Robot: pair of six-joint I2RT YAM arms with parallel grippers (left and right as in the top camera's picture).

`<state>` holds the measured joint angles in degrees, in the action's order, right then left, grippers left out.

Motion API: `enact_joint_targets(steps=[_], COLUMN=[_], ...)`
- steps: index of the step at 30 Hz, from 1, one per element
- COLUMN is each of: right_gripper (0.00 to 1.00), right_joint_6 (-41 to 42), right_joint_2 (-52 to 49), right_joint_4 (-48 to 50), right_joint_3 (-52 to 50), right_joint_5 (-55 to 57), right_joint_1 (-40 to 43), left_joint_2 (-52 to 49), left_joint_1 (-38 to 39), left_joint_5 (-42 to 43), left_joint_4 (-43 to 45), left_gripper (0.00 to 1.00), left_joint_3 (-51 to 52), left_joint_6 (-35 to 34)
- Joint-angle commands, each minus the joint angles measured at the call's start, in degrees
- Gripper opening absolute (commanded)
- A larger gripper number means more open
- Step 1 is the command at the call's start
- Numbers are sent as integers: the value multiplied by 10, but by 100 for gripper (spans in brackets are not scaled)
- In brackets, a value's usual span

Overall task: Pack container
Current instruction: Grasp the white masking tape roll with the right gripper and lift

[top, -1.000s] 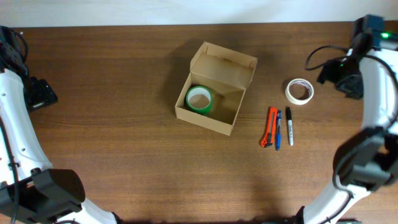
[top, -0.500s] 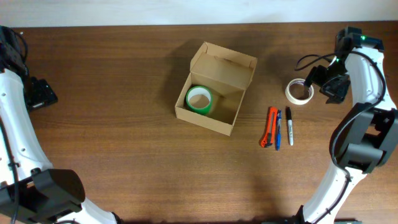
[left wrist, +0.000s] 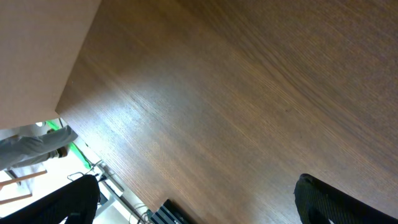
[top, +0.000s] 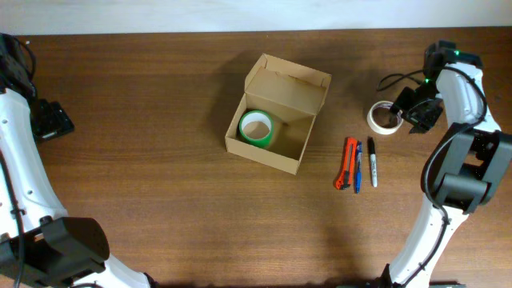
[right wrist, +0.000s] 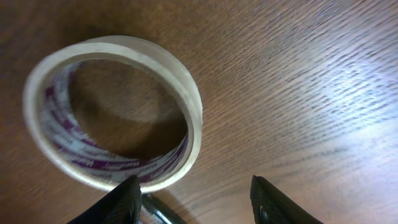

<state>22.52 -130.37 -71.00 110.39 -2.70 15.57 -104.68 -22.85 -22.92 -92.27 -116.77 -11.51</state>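
On brown table (top: 160,176), centre: container (top: 268,158), lid flap raised, green tape roll (top: 257,127) inside, left end. Far left: left gripper (left wrist: 193,202), jaws wide apart, empty. Far right: right gripper (right wrist: 199,199), jaws apart, gripping nothing, just beside clear tape roll (right wrist: 112,112). Right of container: orange cutter (top: 347,162), blue pen (top: 358,166), black marker (top: 372,162), side by side.

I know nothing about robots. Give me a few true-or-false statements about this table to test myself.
1. A green roll lies inside the box. True.
2. The box is shut. False: its flap stands open.
3. The right claw grips the white roll. False: the claw is open and the roll lies free in front of it.
4. A cutter, a pen and a marker lie side by side outside the box. True.
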Motion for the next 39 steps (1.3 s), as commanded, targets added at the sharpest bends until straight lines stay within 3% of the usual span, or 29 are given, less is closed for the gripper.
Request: enact_joint_targets(steps=[1,8,12,15,16,18,20,25,31,39], right_gripper=[58,57,47,38,32,9,4,4,4,4], right_joint_6=[12,16,20,20,20,20,20,11,-74,-158], right_joint_2=[-23,-47,-58,-62,-63,-63,-63,-62,-33,98], right_joint_4=[4,12,17,23,25,27,28,18,-12,-113], right_joint_3=[0,0,0,0,0,0,0,3,38,237], right_joint_5=[-3,-3,-3,-3,-3,-3,-3,-5,-55,-96], right_joint_1=[2,2,2,2,2,2,2,2,-6,-74], left_joint_2=[-6,-6,-6,-6,-6,-6,-6,-6,-6,-6], left_joint_1=[-2,-2,-2,-2,-2,-2,-2,-2,-2,-2], left_joint_5=[0,0,0,0,1,0,0,1,0,0], left_joint_4=[1,1,1,1,1,1,1,1,1,1], left_gripper=[100,100,100,100,100,100,100,100,100,100], left_joint_3=[2,2,2,2,2,2,2,2,2,2], left_joint_6=[7,7,7,7,7,7,7,7,7,7])
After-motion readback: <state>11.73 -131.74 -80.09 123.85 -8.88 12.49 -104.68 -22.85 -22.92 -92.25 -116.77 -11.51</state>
